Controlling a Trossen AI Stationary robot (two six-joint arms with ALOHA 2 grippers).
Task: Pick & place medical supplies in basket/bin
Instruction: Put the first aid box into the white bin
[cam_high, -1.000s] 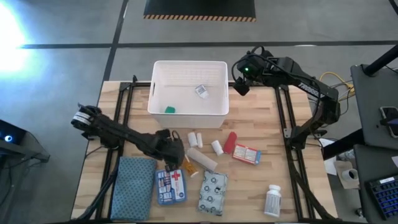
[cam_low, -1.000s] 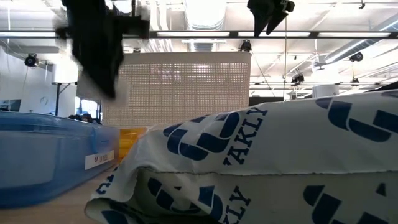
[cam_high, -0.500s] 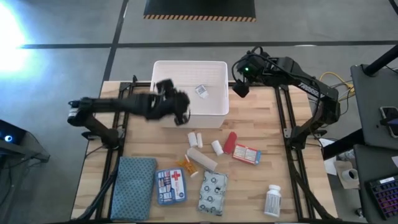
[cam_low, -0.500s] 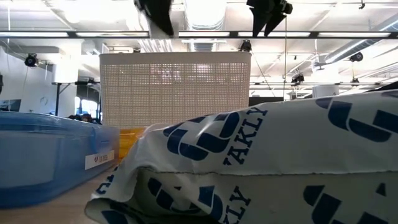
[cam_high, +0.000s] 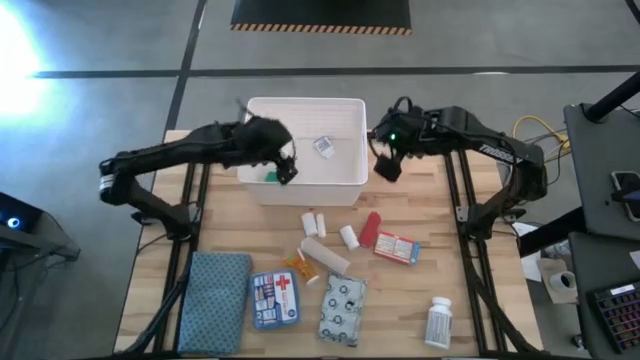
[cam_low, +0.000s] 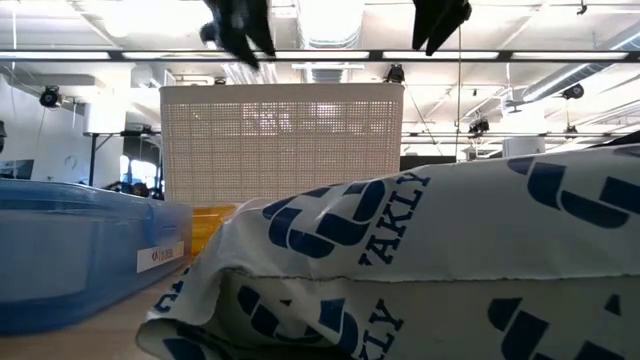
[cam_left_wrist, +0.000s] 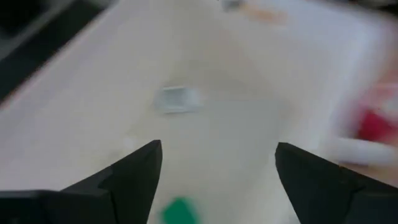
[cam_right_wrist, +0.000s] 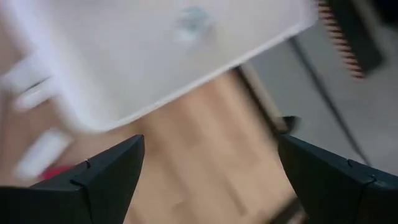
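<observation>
My left end effector (cam_high: 282, 165) hung over the near left corner of the white bin (cam_high: 352, 108), fingers (cam_left_wrist: 134, 171) spread wide with nothing between them. Directly below lay a small green item (cam_high: 272, 176) on the bin floor, and farther toward the far right corner a small grey-white packet (cam_high: 324, 146). My right end effector (cam_high: 386, 160) hovered just outside the bin's right wall, over the surface (cam_high: 480, 290), its fingers (cam_right_wrist: 112, 171) also wide apart and empty.

The supplies not yet binned all lay nearer than the bin, toward the surface's front. Closest to my left end effector were two small white rolls (cam_high: 314, 222), side by side just in front of the bin. Beyond them lay a long beige roll (cam_high: 326, 256) slanting left-far to right-near, with an orange vial (cam_high: 305, 268) beside it. Right of those were a small white roll (cam_high: 349, 237), a red tube (cam_high: 371, 228) and a red-white box (cam_high: 397, 247), nearer my right arm. At the front edge sat the first-aid pouch (cam_high: 274, 299), the patterned packet (cam_high: 342, 309) and a white bottle (cam_high: 438, 322) far right. The blue-grey cloth (cam_high: 215, 302) lay at the front left. I judged nothing blocked a descent onto the rolls.
</observation>
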